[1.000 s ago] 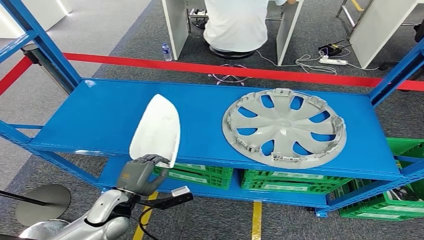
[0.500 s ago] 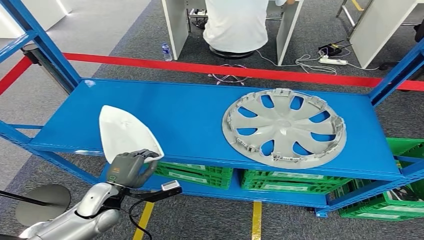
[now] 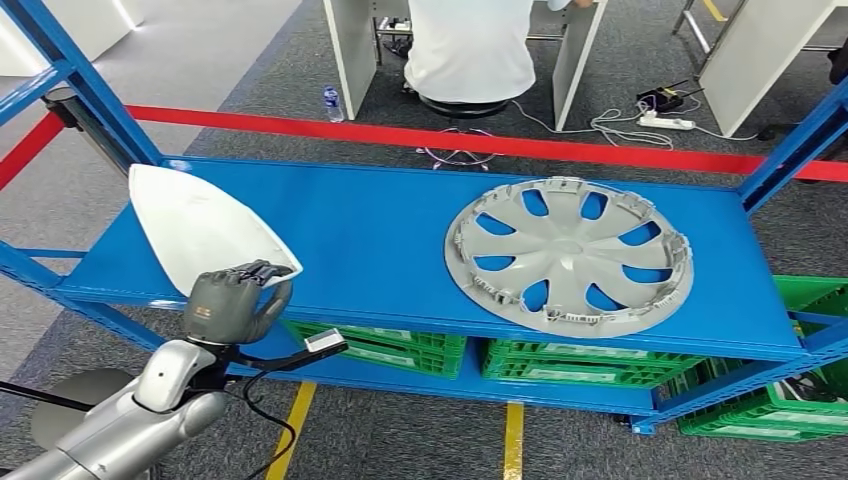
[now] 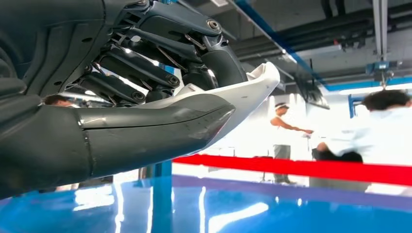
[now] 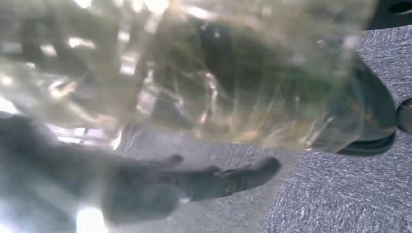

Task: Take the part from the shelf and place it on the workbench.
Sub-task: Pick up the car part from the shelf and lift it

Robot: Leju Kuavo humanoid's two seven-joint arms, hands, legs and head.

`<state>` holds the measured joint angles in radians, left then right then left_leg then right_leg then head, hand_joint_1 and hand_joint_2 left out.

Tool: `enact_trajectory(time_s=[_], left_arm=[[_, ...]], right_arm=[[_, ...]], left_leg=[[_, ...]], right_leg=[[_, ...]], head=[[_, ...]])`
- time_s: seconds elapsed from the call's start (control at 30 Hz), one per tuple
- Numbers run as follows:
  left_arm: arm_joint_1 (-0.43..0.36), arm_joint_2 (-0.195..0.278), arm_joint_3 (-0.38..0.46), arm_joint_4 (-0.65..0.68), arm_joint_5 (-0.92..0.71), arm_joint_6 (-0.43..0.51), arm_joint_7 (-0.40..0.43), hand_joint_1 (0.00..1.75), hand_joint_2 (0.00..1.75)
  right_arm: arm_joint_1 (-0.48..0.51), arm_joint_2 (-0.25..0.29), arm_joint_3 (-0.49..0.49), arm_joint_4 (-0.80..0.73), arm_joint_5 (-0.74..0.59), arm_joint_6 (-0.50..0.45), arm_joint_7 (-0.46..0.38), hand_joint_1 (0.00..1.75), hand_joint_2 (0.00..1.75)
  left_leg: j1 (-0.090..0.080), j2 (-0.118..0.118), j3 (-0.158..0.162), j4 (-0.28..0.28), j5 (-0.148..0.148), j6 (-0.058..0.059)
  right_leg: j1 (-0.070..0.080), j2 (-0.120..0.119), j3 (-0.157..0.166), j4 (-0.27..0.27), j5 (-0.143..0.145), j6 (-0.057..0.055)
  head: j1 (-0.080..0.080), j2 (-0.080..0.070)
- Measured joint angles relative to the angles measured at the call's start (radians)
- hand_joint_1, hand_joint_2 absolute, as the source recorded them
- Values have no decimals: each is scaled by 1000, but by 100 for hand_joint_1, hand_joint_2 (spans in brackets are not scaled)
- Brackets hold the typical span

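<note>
Left hand (image 3: 236, 300) clamped on white part (image 3: 200, 232), held clear above the shelf's (image 3: 380, 240) front-left corner. Right hand (image 5: 145, 194) blurred; grip cannot be told. Advised: level carry, firm grip, clear of grey wheel cover (image 3: 568, 254).

Head view light: you get bright, even overhead light on the blue shelf (image 3: 380, 240), sharp across the picture; soft sheen on the shelf beyond the left hand (image 3: 232, 303).
Shadows: faint and short under the grey wheel cover (image 3: 568, 255), well to the right of that hand.
Left wrist view: your background past the left hand's fingers (image 4: 145, 53) is blown out white; people there are hazy, and the shelf surface below shows streaky glare.
Right wrist view: you see heavy blur, a yellowish translucent smear with glare spots; the right hand (image 5: 194, 187) is dim and out of focus.
</note>
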<state>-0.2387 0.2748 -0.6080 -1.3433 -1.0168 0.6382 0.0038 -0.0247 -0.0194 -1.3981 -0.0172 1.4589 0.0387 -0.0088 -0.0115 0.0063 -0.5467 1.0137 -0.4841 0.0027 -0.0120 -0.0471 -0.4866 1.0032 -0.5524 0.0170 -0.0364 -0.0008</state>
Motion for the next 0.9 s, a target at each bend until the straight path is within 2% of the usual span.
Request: enact_trajectory(time_s=[0.5,0.9], left_arm=[[-30,8,61,-173,-198,10,-59,175,175],[-26,6,118,-244,-335,10,-80,175,175]], right_arm=[[-9,-4,0,0,11,12,0,0,0],[-12,-5,0,0,15,19,0,0,0]], left_leg=[[0,0,0,0,0,0],[0,0,0,0,0,0]], right_leg=[[0,0,0,0,0,0],[0,0,0,0,0,0]], head=[[0,0],[0,0]])
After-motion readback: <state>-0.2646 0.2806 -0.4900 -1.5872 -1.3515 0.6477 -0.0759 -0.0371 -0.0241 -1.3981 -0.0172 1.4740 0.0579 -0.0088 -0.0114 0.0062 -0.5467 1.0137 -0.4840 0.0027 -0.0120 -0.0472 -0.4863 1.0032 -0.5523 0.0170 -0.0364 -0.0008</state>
